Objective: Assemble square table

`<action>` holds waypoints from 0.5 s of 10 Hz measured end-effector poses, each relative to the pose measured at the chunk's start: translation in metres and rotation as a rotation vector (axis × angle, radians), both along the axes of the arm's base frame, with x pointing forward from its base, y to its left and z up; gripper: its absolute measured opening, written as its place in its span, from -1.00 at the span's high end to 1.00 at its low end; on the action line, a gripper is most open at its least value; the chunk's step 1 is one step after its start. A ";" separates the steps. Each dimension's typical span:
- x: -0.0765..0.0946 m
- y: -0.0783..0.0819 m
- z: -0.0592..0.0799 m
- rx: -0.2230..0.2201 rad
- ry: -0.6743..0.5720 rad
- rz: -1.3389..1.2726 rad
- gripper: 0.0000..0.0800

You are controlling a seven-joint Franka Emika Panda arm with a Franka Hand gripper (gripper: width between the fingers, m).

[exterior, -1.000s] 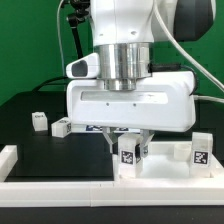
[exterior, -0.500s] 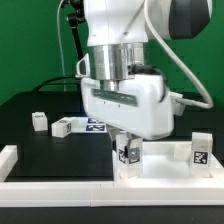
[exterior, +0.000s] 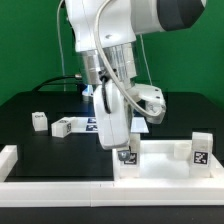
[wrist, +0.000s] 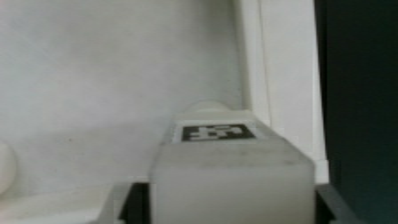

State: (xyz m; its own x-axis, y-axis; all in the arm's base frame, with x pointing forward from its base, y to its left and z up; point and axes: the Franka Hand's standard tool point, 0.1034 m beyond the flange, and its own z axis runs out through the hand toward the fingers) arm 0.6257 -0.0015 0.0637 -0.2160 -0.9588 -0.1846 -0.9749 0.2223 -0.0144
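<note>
The square table top (exterior: pixel 165 168) lies white and flat at the front, toward the exterior view's right. My gripper (exterior: pixel 124 146) is shut on a white tagged leg (exterior: pixel 128 156) that stands upright on the top's near-left corner. In the wrist view the leg (wrist: pixel 221 165) fills the space between my dark fingers (wrist: pixel 132 206), with its tag facing the camera, over the top's surface (wrist: pixel 89 90) beside the raised rim (wrist: pixel 276 60). A second leg (exterior: pixel 200 148) stands upright on the top's right corner. Two loose legs (exterior: pixel 39 121) (exterior: pixel 62 127) lie on the black table at the left.
The marker board (exterior: pixel 92 124) lies to the right of the loose legs. A low white border rail (exterior: pixel 12 156) runs along the left and front edges. The black table surface (wrist: pixel 365 80) shows beyond the top's rim.
My wrist has turned about its vertical axis, from broadside to nearly edge-on, with the leg still held in the same spot on the top.
</note>
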 end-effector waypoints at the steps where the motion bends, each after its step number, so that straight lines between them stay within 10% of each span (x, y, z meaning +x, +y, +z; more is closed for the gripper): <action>1: 0.000 0.000 0.000 0.004 0.012 -0.074 0.27; 5: -0.003 -0.004 0.002 0.035 0.069 -0.355 0.24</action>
State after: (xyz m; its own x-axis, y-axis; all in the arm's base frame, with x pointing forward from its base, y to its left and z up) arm 0.6230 -0.0060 0.0661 -0.5474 -0.8151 -0.1895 -0.8352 0.5463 0.0628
